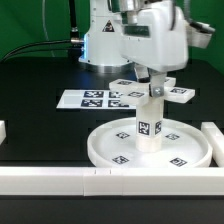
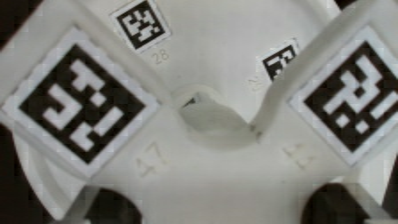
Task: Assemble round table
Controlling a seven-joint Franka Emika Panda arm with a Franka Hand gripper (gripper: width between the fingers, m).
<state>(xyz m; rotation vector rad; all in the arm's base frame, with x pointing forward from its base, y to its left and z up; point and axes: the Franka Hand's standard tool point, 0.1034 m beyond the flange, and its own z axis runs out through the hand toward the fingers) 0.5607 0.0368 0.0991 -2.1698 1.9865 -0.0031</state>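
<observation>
The large round disc lies flat at the front of the table. The short cylindrical leg stands upright in its central hub, one tag facing the camera. The cross-shaped foot sits level on top of the leg. My gripper comes down from above and is shut on the foot. In the wrist view the foot fills the frame, with tagged arms spreading out and a rounded notch between two of them. My gripper has the middle of the foot filling the gap between its dark fingertips.
The marker board lies flat behind the disc, at the exterior view's left. White border blocks run along the front, the right and the left edge. The robot's base stands at the back.
</observation>
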